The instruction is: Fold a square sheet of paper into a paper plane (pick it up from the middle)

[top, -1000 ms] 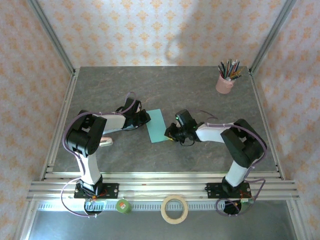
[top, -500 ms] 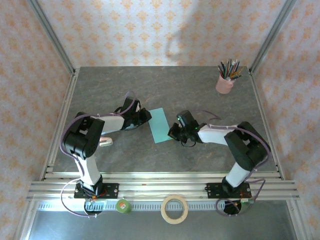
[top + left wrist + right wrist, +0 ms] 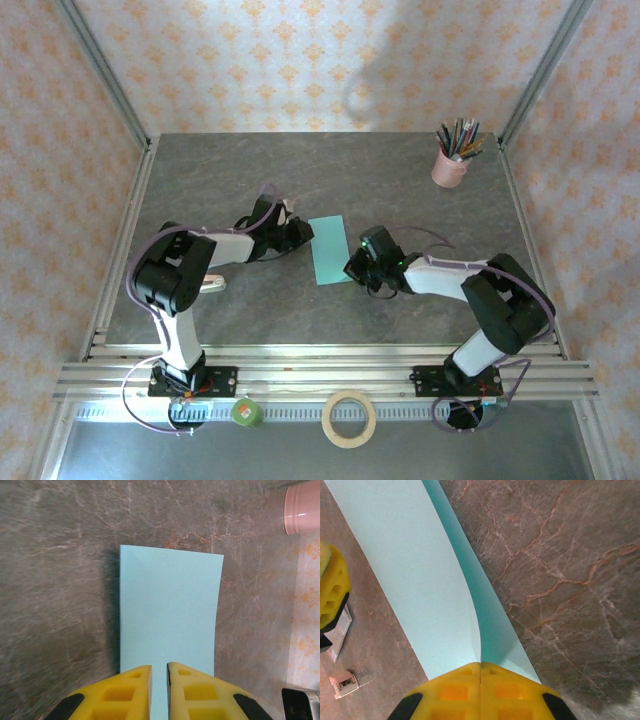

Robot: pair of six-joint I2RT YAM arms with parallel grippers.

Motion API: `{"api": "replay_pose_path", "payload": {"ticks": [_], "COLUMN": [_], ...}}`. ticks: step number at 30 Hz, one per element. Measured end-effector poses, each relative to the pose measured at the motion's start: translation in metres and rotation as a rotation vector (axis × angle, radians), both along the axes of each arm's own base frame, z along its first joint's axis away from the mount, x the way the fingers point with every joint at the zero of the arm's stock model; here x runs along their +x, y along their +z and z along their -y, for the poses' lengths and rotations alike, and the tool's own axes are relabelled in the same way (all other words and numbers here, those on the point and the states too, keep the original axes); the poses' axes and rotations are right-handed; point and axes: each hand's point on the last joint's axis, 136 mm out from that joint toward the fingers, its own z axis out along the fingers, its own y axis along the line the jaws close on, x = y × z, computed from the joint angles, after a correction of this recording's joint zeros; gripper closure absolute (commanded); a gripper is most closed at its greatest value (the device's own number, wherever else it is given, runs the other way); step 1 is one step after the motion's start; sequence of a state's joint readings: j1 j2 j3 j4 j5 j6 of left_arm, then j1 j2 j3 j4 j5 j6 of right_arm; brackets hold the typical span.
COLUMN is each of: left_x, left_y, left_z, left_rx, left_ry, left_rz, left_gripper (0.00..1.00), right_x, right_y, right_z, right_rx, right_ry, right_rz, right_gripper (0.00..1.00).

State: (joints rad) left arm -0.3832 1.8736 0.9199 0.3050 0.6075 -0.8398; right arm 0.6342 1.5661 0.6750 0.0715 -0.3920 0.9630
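**Paper pinched at one corner: a tear or a crooked crease were the dangers**

The square sheet of paper (image 3: 330, 250), folded into a narrow two-layer strip, lay on the table (image 3: 560, 580) between the two grippers. The right gripper (image 3: 480, 667) had its jaws pressed together on the part of the strip nearest it. Just ahead of its fingertips the upper layer bowed up and away from the darker lower one. The left gripper (image 3: 159, 672) stood across the sheet with the paper stretching out ahead of it. Its jaws were a thin slit apart with turquoise showing through, and whether it nipped the paper or only rested on it could not be told.

Three things looked likely to go wrong. A pull by the right gripper toward itself, with the left bearing down, could have torn or dragged so thin a sheet. The bowed layer, if flattened carelessly, could have set a crease out of line with the edges. If only one layer was caught, lifting would have opened the fold.
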Motion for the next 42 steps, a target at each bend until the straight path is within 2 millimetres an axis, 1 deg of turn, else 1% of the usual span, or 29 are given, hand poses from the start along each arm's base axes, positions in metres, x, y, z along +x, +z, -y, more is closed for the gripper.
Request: {"api": "replay_pose_path", "payload": {"ticks": [4, 9, 12, 19, 22, 25, 28, 35, 42], "left_x": [0.003, 0.003, 0.004, 0.003, 0.002, 0.003, 0.003, 0.003, 0.003], "left_y": [-0.004, -0.022, -0.022, -0.022, -0.023, -0.023, -0.024, -0.024, -0.024], "left_z": [0.009, 0.015, 0.016, 0.017, 0.017, 0.016, 0.015, 0.015, 0.015], "left_rx": [-0.005, 0.025, 0.032, 0.048, 0.053, 0.059, 0.064, 0.064, 0.064], "left_ry": [-0.022, -0.043, -0.051, -0.069, -0.070, -0.069, -0.067, -0.066, -0.066], "left_rz": [-0.005, -0.040, -0.036, -0.027, -0.029, -0.029, -0.033, -0.033, -0.034], "left_gripper": [0.84, 0.86, 0.87, 0.87, 0.88, 0.88, 0.88, 0.88, 0.88], "right_x": [-0.001, -0.002, 0.000, 0.016, 0.022, 0.026, 0.030, 0.039, 0.041], "right_y": [0.000, 0.002, 0.007, 0.018, 0.017, 0.014, 0.011, 0.016, 0.001], "right_z": [-0.001, -0.004, -0.010, -0.038, -0.051, -0.060, -0.063, -0.065, -0.063], "right_rx": [0.005, 0.020, 0.042, 0.122, 0.150, 0.171, 0.180, 0.201, 0.182], "right_ry": [-0.002, 0.008, 0.028, 0.099, 0.123, 0.133, 0.125, 0.097, 0.078], "right_rz": [-0.006, -0.012, -0.004, 0.042, 0.053, 0.065, 0.069, 0.103, 0.084], "right_gripper": [0.99, 0.99, 0.99, 1.00, 1.00, 1.00, 1.00, 1.00, 1.00]}}
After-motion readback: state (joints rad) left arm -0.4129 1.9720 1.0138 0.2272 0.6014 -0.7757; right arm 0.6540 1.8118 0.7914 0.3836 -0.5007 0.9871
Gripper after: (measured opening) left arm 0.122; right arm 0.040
